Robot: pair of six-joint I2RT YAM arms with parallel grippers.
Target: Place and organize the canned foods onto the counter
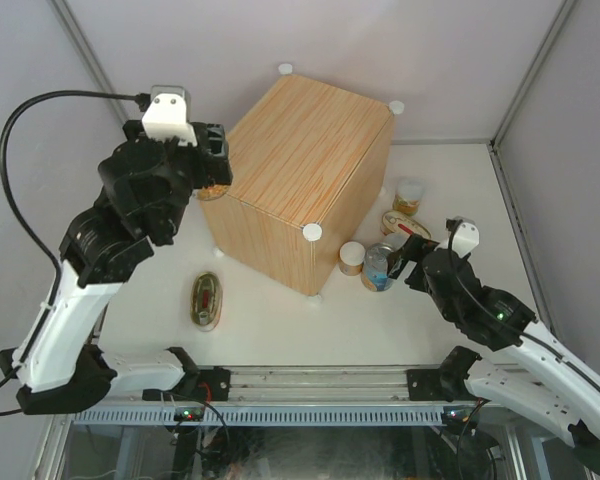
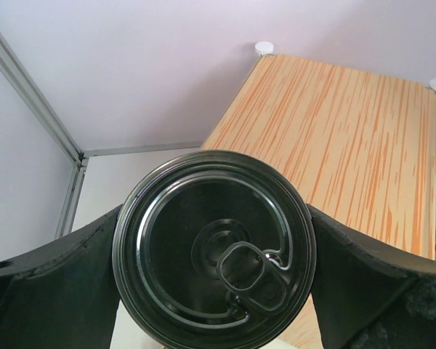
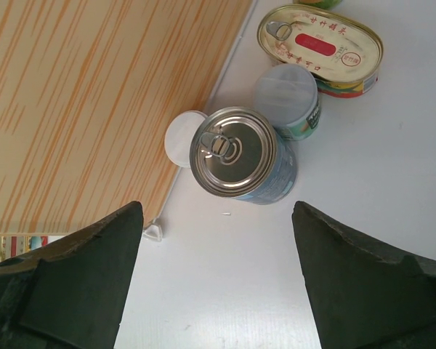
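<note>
Left claw (image 2: 214, 240) is spread wide but clamped on a pull-tab can (image 2: 203, 218), with the wooden box (image 2: 349, 138) just beyond. Right claw (image 3: 216, 218) gapes free above a tall can (image 3: 236, 153), touching nothing, box alongside.

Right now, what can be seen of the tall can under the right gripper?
The tall can is a metal cylinder with a shiny ringed lid and pull tab, unopened, and a blue label round its side. It stands upright on the white table, near the lower corner of the counter. A pale-lidded small can sits at its counter side, a green-labelled can beyond it; both close, contact unclear. The right gripper hangs open above, touching nothing.
</note>
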